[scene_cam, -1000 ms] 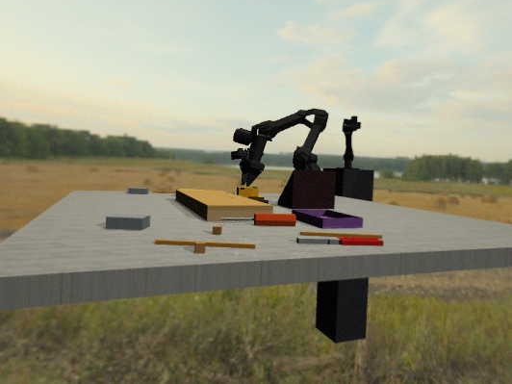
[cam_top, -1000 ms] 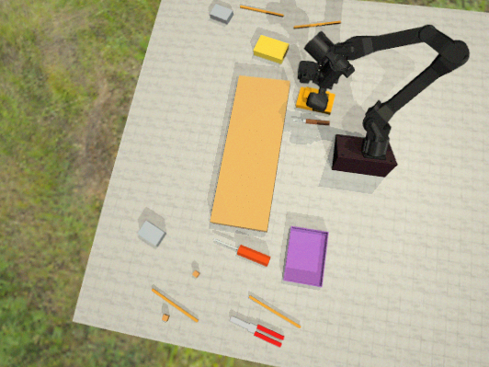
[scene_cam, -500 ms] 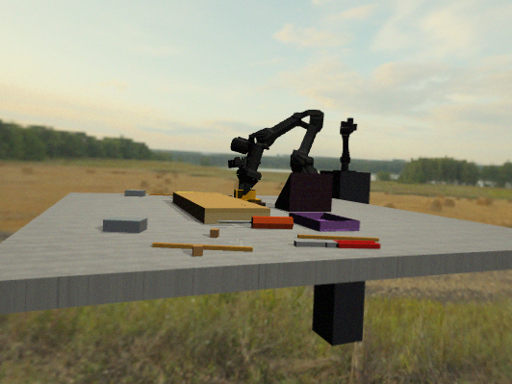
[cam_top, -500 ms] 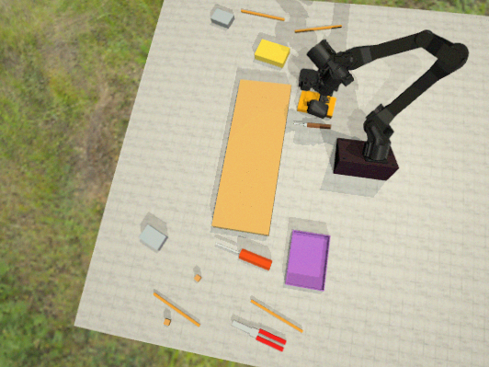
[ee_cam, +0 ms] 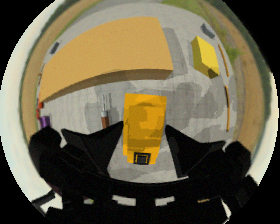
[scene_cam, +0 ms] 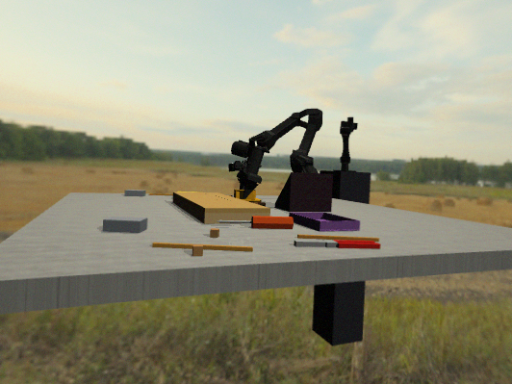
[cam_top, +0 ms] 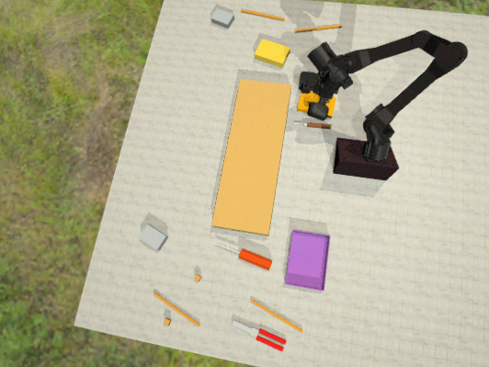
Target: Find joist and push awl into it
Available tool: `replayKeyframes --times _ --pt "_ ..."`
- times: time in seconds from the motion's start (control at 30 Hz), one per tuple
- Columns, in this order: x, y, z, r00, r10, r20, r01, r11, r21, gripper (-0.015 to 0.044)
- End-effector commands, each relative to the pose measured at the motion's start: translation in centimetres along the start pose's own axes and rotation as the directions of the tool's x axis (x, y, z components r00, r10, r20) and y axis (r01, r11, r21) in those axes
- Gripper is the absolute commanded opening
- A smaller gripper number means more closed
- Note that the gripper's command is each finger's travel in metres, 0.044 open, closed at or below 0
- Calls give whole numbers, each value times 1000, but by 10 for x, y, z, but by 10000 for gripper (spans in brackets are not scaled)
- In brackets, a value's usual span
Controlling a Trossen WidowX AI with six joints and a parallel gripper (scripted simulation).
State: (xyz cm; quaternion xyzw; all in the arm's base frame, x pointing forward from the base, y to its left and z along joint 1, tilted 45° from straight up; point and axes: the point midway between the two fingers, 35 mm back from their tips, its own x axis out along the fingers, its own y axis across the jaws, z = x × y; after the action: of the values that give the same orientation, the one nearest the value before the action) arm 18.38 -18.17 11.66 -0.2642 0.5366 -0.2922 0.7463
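Note:
The orange stud finder (cam_top: 302,104) (scene_cam: 238,193) (ee_cam: 145,106) lies on the table beside the far end of the floor panel (cam_top: 254,159) (scene_cam: 217,202) (ee_cam: 110,50). My gripper (cam_top: 319,105) (ee_cam: 144,125) is open, low over the stud finder, with one finger on each side of it; whether they touch it is not clear. A brown-handled tool (cam_top: 318,125) (ee_cam: 105,120) with a thin, fork-like metal end lies close beside the stud finder. A red-orange-handled tool (cam_top: 255,258) (scene_cam: 272,222) with a thin shaft lies near the panel's near end. Which is the awl is unclear. The purple tray (cam_top: 307,257) (scene_cam: 332,224) is empty.
A yellow block (cam_top: 272,52) (ee_cam: 204,56) lies beyond the panel's far end. Grey blocks (cam_top: 222,17) (cam_top: 153,237), thin orange sticks (cam_top: 318,28) (cam_top: 176,308), small cubes (cam_top: 198,278) and a red-handled tool (cam_top: 272,337) (scene_cam: 358,244) lie around the table.

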Motion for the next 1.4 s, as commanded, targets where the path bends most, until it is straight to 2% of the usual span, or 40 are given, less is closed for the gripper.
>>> replayKeyframes --times 0.0,0.77,0.97,1.0,1.37 --pt "1 1 -1 1000 5 -1 -5 1000 -6 321" --pt "1 1 -1 1000 5 -1 -5 1000 -6 168" --pt "-10 4 6 1000 15 -6 -15 1000 -1 10" --pt "-13 4 7 1000 18 -7 -18 1000 0 0" --pt "-52 7 21 999 30 -15 -30 1000 3 0"
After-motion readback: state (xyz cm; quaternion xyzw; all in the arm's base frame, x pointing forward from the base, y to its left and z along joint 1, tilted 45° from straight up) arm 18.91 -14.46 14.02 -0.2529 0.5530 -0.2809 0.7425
